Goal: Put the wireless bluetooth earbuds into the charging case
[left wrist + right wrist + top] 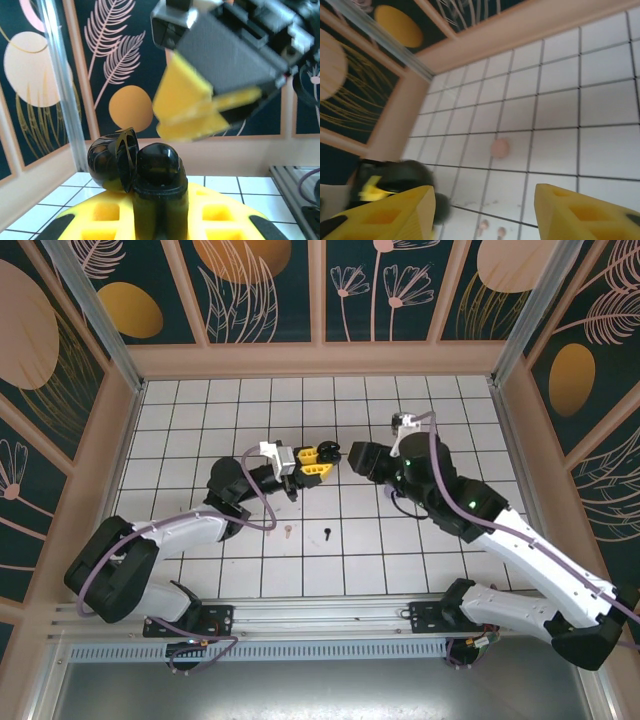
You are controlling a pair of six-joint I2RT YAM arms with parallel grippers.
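A glossy black round case, lid open, is pinched in the left gripper — the right gripper nearby, jaws spread. A tiny black stemmed earbud lies on the tiles — well apart from both.

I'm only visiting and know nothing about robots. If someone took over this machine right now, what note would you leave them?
Left gripper: shut on the black case, whose lid is open.
Right gripper: open, nothing between its fingers, close to that case.
On the tiled floor: a black earbud and two pink earbuds lie loose near the arms, and the pink case sits apart.
Done: the black case is held and open. Whether a bud is already inside cannot be seen.
Left: pick up the loose earbuds and seat them in their cases.
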